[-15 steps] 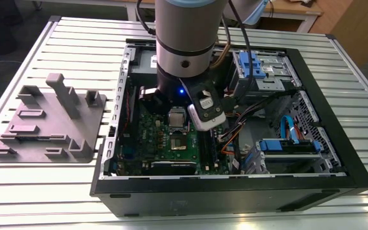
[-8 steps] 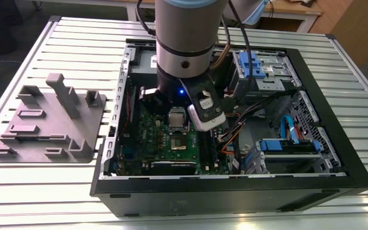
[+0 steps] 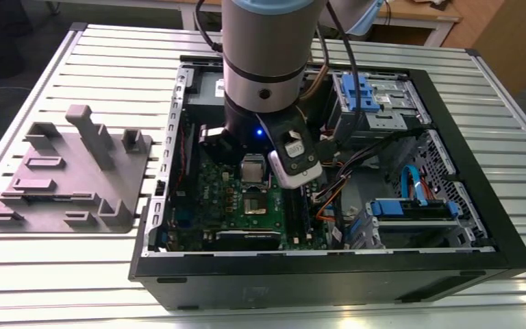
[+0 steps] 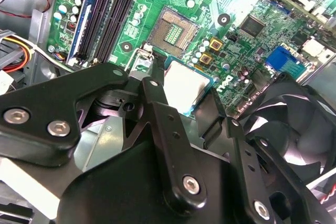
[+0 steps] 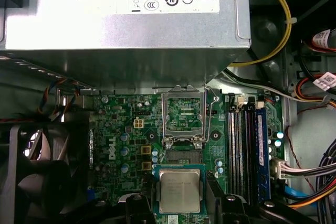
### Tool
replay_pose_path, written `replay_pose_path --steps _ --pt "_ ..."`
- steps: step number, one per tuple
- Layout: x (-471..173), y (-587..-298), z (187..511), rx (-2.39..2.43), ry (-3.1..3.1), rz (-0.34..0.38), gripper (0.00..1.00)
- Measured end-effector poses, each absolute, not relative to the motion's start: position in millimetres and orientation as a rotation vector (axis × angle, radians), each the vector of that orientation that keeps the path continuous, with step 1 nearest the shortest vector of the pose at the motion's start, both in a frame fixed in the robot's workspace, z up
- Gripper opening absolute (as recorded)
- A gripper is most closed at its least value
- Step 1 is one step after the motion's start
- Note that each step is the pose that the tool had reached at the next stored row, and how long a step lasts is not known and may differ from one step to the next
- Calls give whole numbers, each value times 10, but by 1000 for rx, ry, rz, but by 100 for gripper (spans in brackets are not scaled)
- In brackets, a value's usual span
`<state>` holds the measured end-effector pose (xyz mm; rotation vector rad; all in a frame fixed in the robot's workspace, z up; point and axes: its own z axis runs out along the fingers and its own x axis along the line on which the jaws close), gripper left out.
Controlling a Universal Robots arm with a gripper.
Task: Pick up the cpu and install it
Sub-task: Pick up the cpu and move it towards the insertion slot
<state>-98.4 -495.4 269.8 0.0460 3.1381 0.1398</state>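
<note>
gripper closed on the cpu, with a black finger at each side of the chip, seen in both wrist views. the cpu is held over the green motherboard, just beside the open socket; the socket's metal plate is raised. in the exterior view the arm reaches into the computer case.

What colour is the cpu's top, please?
Silvery-grey; the cpu shows best in the first wrist view.
</note>
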Motion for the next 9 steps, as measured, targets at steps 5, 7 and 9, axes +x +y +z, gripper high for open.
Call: replay_pose_path --steps 5,7,9 --pt "-970 -4954 2692 46 3138 140 47" --pt "-952 -4954 2688 46 3138 140 47" --pt "-937 -4954 2680 46 3138 140 47"
